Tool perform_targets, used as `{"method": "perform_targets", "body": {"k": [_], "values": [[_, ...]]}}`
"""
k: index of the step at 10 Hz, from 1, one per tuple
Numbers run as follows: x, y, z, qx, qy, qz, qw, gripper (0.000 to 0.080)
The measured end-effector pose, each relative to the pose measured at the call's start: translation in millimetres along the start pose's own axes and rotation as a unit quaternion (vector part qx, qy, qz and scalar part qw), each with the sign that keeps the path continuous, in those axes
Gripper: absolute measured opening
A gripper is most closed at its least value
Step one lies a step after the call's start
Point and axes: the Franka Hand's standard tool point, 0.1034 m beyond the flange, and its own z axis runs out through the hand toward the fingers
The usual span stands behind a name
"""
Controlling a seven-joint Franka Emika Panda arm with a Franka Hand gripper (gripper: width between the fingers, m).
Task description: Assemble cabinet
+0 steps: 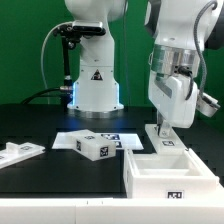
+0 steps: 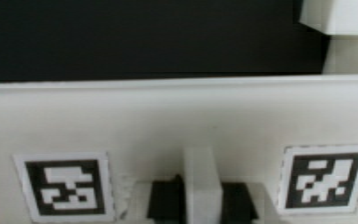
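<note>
Cabinet box (image 1: 165, 180) on black table (image 1: 60, 176), green backdrop (image 1: 20, 40) behind, tool (image 1: 164, 130) clamped tight onto a separate panel

We see bare table (image 1: 60, 178) in front, between the panel (image 1: 20, 152) at the exterior view's left and the box (image 1: 150, 182) at its right; a hand could pass there. Behind that gap the block (image 1: 97, 146) stands on or just before the marker board (image 1: 128, 135), blocking the middle lane. The base (image 1: 95, 85) walls off the back. The arm hangs over the box, its gripper (image 1: 163, 128) closed on a panel behind it, so we find that side barred from above. The box's compartments lie open upward. In the wrist view the held panel fills the lower two thirds.
</note>
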Motion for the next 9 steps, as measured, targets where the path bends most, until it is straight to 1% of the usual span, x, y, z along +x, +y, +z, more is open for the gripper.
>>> {"method": "perform_targets", "body": {"k": [4,5,9], "values": [[-2.0,-9.9,0.4,0.007,0.002,0.009,1.000,0.0064],[-4.1,-7.9,2.1,0.005,0.003,0.006,1.000,0.0064],[-3.4,-10.6,1.8,0.006,0.004,0.008,1.000,0.0064]]}}
